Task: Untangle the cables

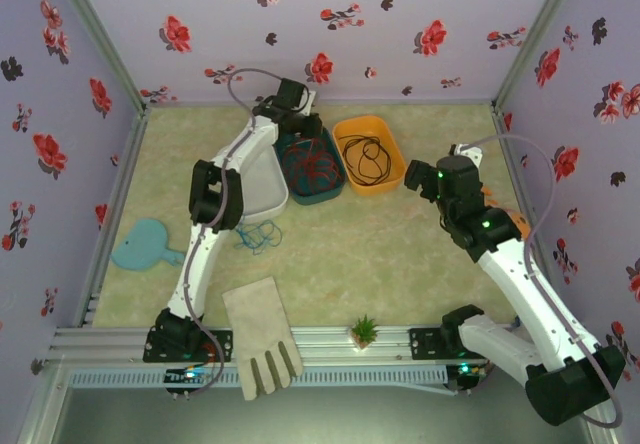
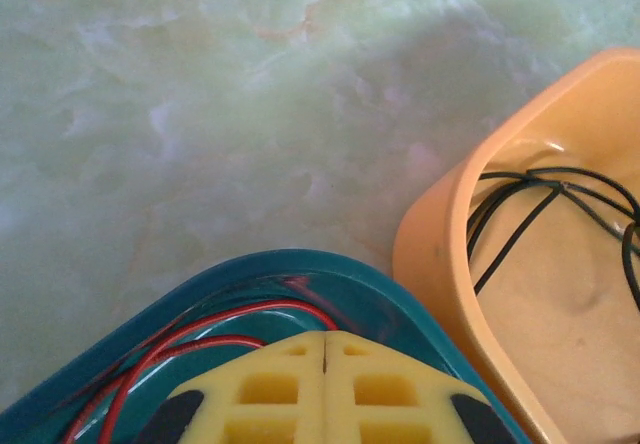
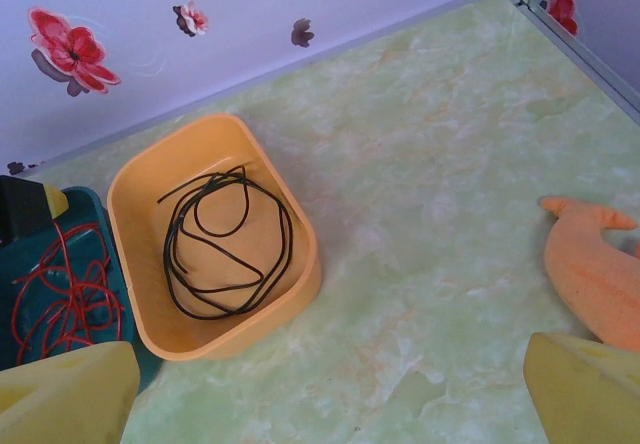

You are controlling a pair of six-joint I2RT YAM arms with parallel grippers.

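- Along the far edge of the table (image 1: pixel 420 264), three bins stand in a row: a white bin (image 1: pixel 268 192) on the left, a teal bin (image 2: pixel 250 262) in the middle, an orange bin (image 3: pixel 300 286) on the right; the red cable (image 1: pixel 313 164) lies coiled in the teal one, the black cable (image 3: pixel 228 244) in the orange one.
- Toward the left edge, just in front of the white bin, the blue cable (image 1: pixel 260 234) lies on the bare surface in a small loose tangle.
- The left gripper (image 2: pixel 325 344) hangs inside the teal bin with its fingers pressed flat together; red strands run just under the tips, but whether one is pinched cannot be told.
- The right gripper (image 3: pixel 330 364) hovers just right of the orange bin, jaws spread wide, holding nothing.
- Handling, as a judgement: all three wires look light, thin and limp, with some spring in the loops; a pinch on one outer strand should lift a whole coil; loops may snag on each other or on a bin rim; the smooth sheath could slip from a loose grip.
- Around them: a grey glove (image 1: pixel 262 329) and a small green plant (image 1: pixel 365 331) at the near edge; a pale blue paddle shape (image 1: pixel 145 244) by the left edge; an orange foam fish (image 3: pixel 590 269) by the right edge; none covers the blue cable, though the left arm (image 1: pixel 225 189) crosses above the white bin beside it.
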